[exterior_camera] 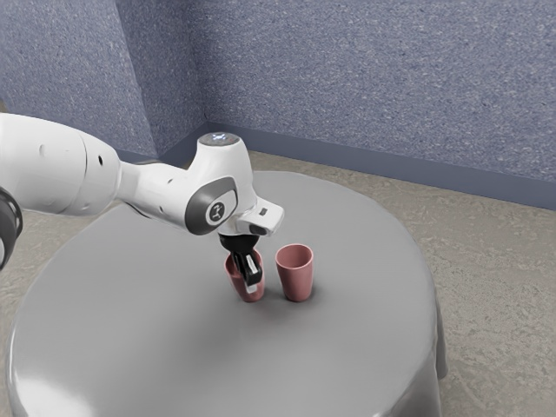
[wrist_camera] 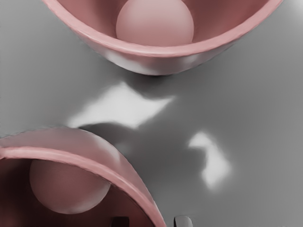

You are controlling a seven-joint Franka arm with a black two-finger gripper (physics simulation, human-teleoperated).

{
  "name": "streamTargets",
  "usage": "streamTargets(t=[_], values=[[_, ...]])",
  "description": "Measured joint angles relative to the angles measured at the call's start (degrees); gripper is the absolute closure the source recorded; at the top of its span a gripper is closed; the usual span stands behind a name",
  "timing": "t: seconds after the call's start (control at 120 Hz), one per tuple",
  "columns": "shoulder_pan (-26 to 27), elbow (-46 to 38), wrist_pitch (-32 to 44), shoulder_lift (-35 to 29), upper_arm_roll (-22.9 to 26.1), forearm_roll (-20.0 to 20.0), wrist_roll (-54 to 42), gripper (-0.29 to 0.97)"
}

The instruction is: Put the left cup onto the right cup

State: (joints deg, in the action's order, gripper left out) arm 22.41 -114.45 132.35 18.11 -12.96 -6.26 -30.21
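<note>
**Hand.** The hand (exterior_camera: 247, 268) is lowered onto the left cup (exterior_camera: 234, 281), pointing down at its rim. The fingers are apart and not clamped. In the wrist view one fingertip (wrist_camera: 182, 221) lies just outside the left cup's (wrist_camera: 71, 156) wall, and a darker tip lies inside the cup. The wall passes between them, with a gap visible on the inner side.

**Position of the task items.** The left cup stands directly under the hand, near the middle of the desk (exterior_camera: 130, 347). The right cup (exterior_camera: 294, 274) stands upright just beside it, toward the exterior view's right. The two cups are apart, with a strip of bare desk (wrist_camera: 255, 94) between them. In the wrist view the right cup (wrist_camera: 94, 19) lies ahead of the hand, mouth open, with its round base visible inside.

**Count.**
- Cups: two, both pink and of like shape.
- Desk: one, round and grey.
- Arm: one, white (exterior_camera: 61, 169), entering from the exterior view's left.

**Limits of view.**
- In the exterior view the hand covers part of the left cup's rim and front, so contact there is hard to judge.
- The wrist view cuts off both cups at its edges.
- In the wrist view only the fingertips are visible.
- The exterior view's frame cuts off the desk's near edge.
</note>
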Motion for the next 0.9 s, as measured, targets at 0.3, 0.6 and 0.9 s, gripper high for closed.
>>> streamTargets(t=[0.3, 0.6, 0.9], values=[[0.0, 0.0, 0.1, -0.2, -0.1, 0.8, 1.0, 0.79], [-0.3, 0.0, -0.1, -0.3, -0.2, 1.1, 2.0, 0.78], [-0.3, 0.0, -0.1, -0.6, -0.3, 1.5, 2.6, 0.79]])
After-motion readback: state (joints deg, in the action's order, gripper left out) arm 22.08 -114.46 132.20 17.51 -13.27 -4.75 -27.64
